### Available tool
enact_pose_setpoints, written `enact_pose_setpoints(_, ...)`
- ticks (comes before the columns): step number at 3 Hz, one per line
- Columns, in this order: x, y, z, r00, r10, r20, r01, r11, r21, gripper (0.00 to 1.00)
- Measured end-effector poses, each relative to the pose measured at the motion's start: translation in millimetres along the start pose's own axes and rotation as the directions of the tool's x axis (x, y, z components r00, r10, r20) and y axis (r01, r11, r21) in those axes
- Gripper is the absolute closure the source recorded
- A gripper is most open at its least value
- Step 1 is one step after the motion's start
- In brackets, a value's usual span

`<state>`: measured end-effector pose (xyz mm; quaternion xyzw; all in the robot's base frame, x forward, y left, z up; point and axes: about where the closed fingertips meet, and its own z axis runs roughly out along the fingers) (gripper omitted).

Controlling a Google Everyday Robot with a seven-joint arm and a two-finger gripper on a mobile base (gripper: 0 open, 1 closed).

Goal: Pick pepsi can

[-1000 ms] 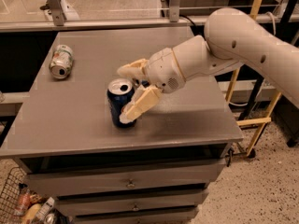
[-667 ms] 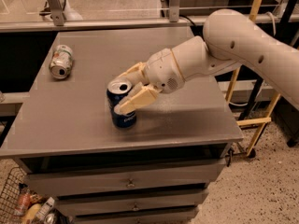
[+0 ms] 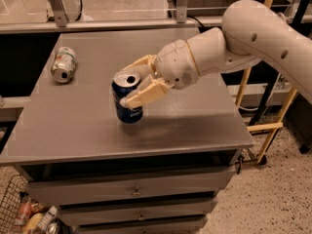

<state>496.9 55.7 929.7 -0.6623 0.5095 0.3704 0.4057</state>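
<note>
pepsi can (image 3: 128,108), a dark blue aluminium drink can with a silver top, is held upright just above the middle of the grey metal table (image 3: 195,123), its upper half clasped between the cream fingers (image 3: 146,92) of the gripper (image 3: 126,86), which reaches in sideways from the view's right.

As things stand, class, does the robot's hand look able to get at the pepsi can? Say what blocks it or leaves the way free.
Probably yes. The hand is right at the upright pepsi can, by its top, with nothing between them. The other can lies on its side, well away.
</note>
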Motion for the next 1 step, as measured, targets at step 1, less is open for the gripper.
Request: enact_pose_setpoints(1, -15.4, -2.4, -17.1, 0.998, -0.049, 0.028, 0.049, 0.9988, 0.005, 1.00)
